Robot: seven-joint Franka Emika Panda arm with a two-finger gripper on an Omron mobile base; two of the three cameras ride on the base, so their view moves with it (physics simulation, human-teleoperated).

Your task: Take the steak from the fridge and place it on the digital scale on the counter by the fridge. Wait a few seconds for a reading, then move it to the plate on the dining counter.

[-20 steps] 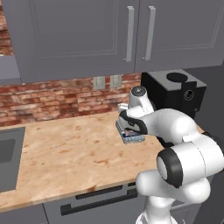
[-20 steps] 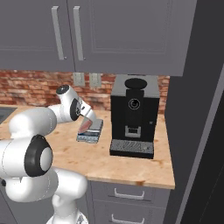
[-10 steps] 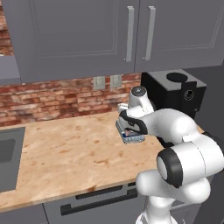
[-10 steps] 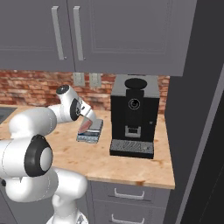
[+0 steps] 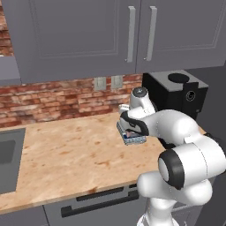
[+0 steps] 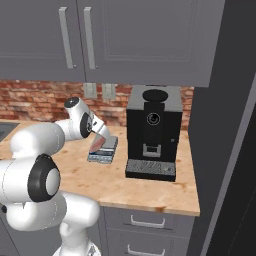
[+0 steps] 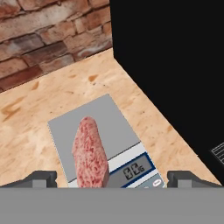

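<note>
Arm's folded low over the worktop [image 5: 66, 150], pincer [image 7: 111, 178] spread wide and gripping nothing, poised above the steak [image 7: 90, 153] on the digital scale [image 7: 105, 140] (coffee machine [image 6: 152, 130] alongside).

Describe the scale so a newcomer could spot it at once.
Find the black coffee machine on the wood counter under the grey cabinets. Just left of it lies the scale, a flat grey slab with a small display, carrying the pink steak; nothing else there is flat.

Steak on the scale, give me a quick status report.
Gripper open, above the digital scale. Steak lies on the scale, not held. Coffee machine stands close beside; worth minding on the lift.
</note>
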